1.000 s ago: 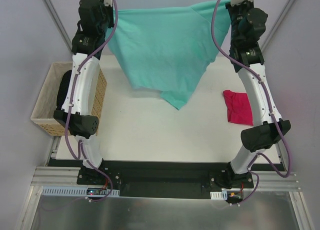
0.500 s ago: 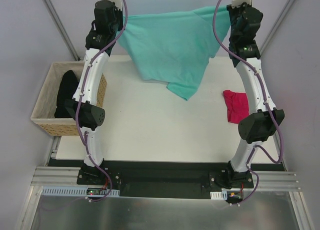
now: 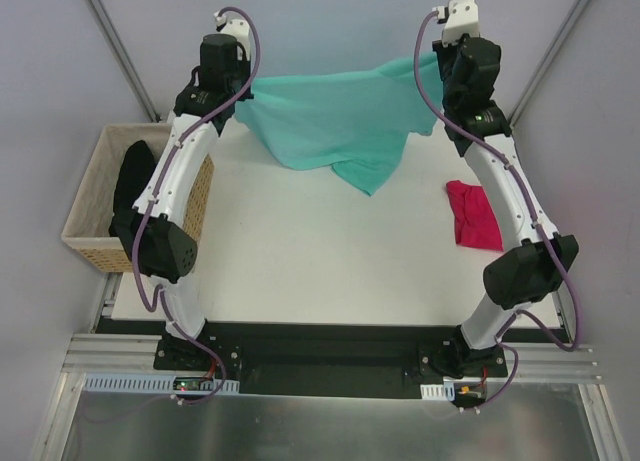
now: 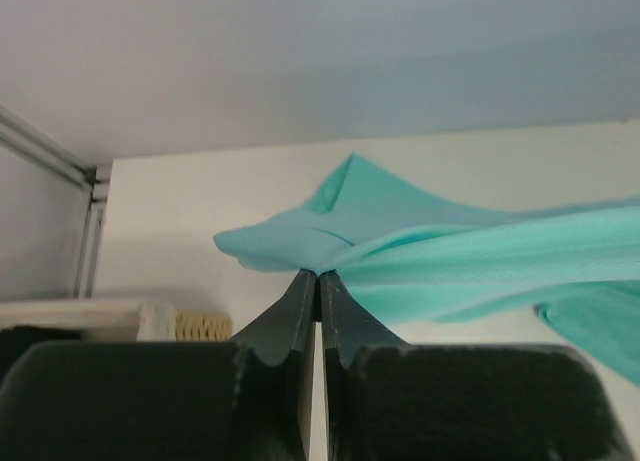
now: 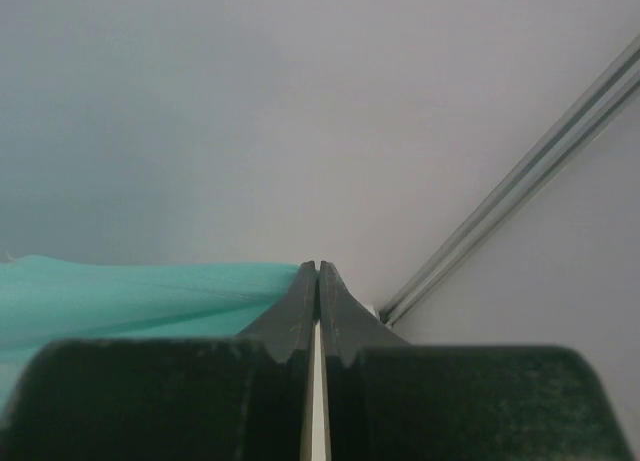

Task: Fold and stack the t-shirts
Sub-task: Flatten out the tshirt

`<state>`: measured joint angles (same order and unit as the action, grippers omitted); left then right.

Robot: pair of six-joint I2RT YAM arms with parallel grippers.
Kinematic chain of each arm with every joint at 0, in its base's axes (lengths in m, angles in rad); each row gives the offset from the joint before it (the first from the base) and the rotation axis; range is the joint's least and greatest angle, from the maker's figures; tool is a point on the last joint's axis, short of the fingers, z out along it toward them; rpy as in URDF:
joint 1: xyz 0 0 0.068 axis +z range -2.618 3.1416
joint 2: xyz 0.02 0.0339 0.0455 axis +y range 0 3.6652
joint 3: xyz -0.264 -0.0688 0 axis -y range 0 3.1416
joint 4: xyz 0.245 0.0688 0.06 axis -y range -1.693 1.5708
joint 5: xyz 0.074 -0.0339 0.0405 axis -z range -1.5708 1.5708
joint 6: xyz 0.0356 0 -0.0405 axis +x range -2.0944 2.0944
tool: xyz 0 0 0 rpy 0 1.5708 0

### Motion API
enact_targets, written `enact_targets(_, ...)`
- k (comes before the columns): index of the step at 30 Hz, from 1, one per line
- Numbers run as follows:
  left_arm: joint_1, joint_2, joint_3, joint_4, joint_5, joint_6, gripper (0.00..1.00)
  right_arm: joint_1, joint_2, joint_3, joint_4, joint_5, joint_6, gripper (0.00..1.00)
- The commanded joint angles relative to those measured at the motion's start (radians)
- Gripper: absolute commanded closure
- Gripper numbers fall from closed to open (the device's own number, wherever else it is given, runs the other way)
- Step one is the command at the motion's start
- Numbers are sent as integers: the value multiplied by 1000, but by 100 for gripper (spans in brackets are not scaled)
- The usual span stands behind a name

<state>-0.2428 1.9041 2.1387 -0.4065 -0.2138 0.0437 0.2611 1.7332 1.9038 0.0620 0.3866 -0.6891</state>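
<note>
White bench [image 3: 300, 271] inside pale grey walls [image 3: 330, 21], slanted aluminium corner posts [image 3: 122, 56] at far left and right, tan woven basket [image 3: 90, 186] beside the bench's left edge, soft even light

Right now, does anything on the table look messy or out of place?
Nothing damaged. The teal t-shirt, pinched by the left gripper and right gripper, hangs lopsided, one corner drooping toward the table. The magenta t-shirt lies folded by the right edge, and black cloth sits bunched in the basket.
</note>
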Motion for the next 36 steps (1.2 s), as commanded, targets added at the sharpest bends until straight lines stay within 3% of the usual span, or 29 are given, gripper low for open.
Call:
enact_targets(1,-33,-193,-194,-20,-67,-41,100,13,-159,-99,-50,90,86,99)
enact_targets(7,-56,-335,-342,-86,-105,-99,100,35,-241,-153,-194,139,164,99)
enact_targets(11,-70,-373,-370,-188,-121,-111,99,52,-270,-106,-368,153,246,99)
enact_targets(15,-76,-393,-395,-270,-121,-126,98,78,-322,-146,-416,167,305,99)
enact_targets(18,-78,-401,-416,-314,-111,-140,93,89,-328,-152,-470,178,332,99)
enact_targets(20,-78,-398,-419,-337,-104,-149,84,90,-324,-146,-528,163,362,99)
enact_targets(22,-81,-393,-421,-376,-85,-154,85,92,-323,-146,-563,146,384,99)
enact_targets(25,-82,-405,-437,-414,-93,-177,85,98,-360,-195,-591,135,427,86)
enact_targets(28,-82,-433,-477,-423,-99,-192,85,101,-391,-244,-581,144,453,84)
enact_targets(33,-82,-442,-488,-426,-113,-196,84,109,-405,-261,-579,150,459,51)
enact_targets(36,-82,-428,-470,-426,-110,-194,85,113,-396,-247,-576,153,467,41)
